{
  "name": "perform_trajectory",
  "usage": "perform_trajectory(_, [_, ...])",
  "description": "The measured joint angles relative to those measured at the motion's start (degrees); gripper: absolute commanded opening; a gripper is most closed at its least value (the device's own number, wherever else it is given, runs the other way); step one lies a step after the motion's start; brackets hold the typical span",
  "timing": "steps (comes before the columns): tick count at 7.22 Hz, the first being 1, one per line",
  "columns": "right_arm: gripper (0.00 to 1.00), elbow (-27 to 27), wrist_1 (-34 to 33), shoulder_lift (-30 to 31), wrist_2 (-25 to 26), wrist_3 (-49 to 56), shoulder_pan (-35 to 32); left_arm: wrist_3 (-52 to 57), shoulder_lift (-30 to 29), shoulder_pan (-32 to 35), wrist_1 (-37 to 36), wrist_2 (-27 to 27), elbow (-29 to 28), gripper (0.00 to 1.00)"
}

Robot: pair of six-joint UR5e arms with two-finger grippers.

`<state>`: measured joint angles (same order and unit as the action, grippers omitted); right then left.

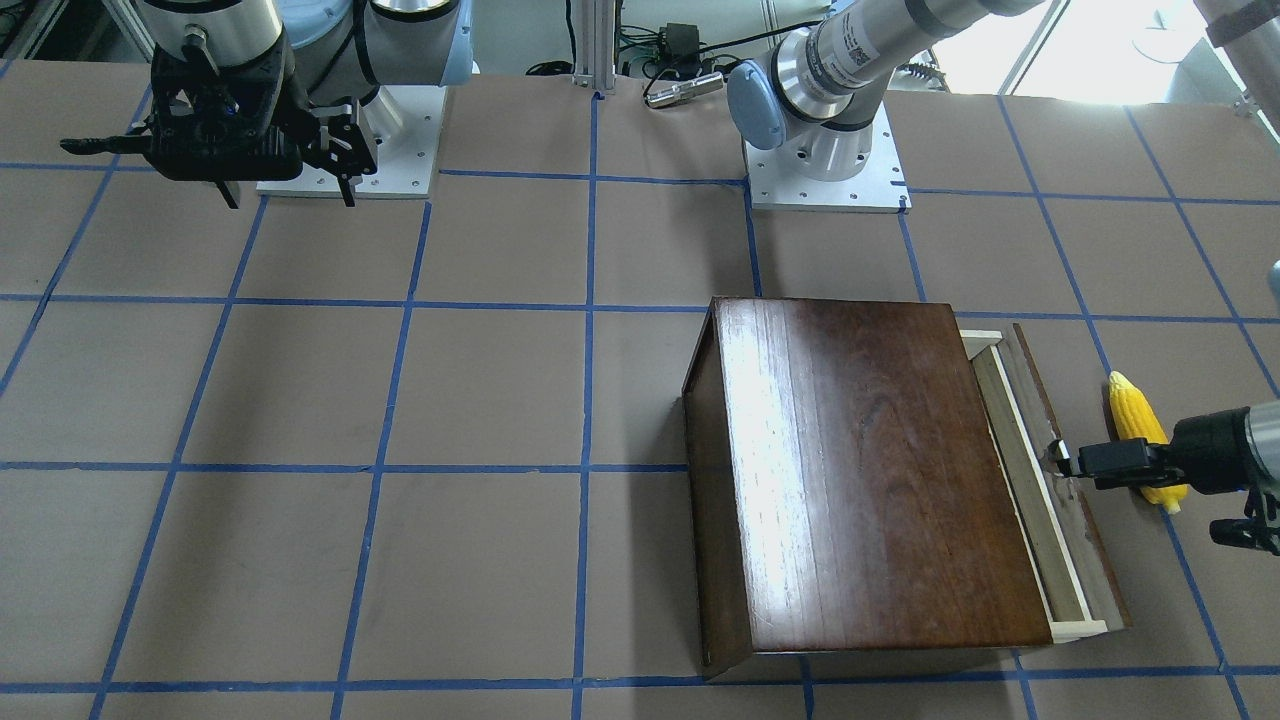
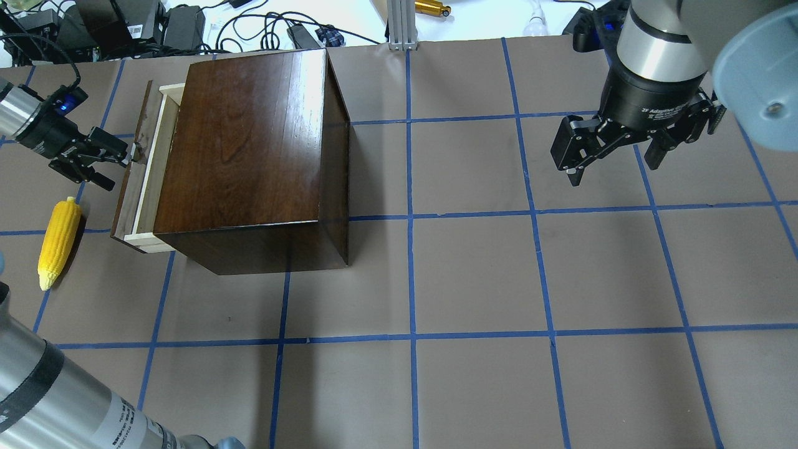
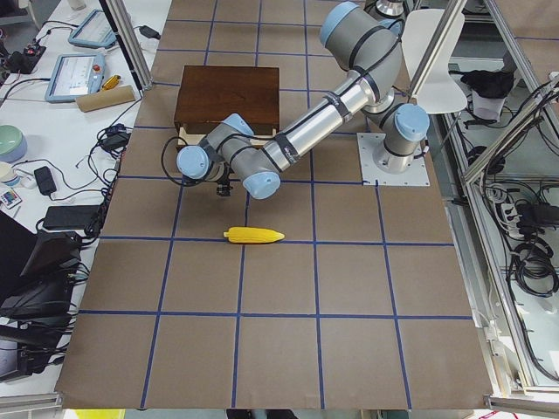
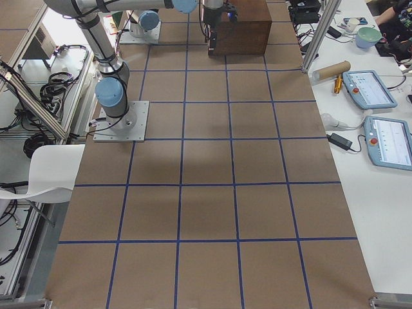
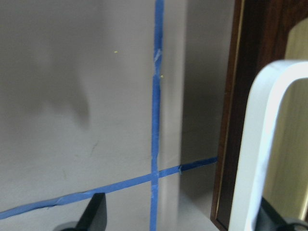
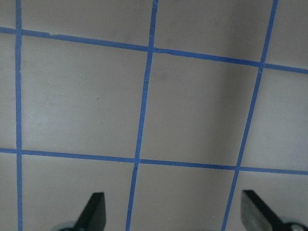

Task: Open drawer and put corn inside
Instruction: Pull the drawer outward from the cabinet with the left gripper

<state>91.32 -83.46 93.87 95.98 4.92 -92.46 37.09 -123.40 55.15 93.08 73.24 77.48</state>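
The dark-brown box [image 2: 249, 156] stands on the table's left half, and its drawer [image 2: 144, 181] is pulled out a short way, showing pale wood behind the dark front panel [image 1: 1075, 510]. My left gripper [image 2: 118, 168] is open at the drawer's front, with one finger [image 1: 1062, 460] at the metal pull [image 5: 255, 144] and the other clear of the panel. The yellow corn [image 2: 59, 240] lies on the table just outside the drawer front, beside and under the left wrist [image 1: 1140, 425]. My right gripper [image 2: 614, 165] is open and empty, high over the table's right half.
The brown table [image 2: 474, 274] carries a grid of blue tape. Cables and power bricks [image 2: 187, 25] lie beyond its far edge, behind the box. In the exterior right view, tablets [image 4: 370, 90] and a cardboard tube sit on a side bench.
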Motion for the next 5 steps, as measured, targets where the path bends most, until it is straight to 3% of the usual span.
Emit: perform_trajectory(5, [1.00, 0.00, -0.04, -0.03, 0.00, 0.00, 0.00, 0.02, 0.27, -2.40, -0.16, 1.65, -0.05, 1.00])
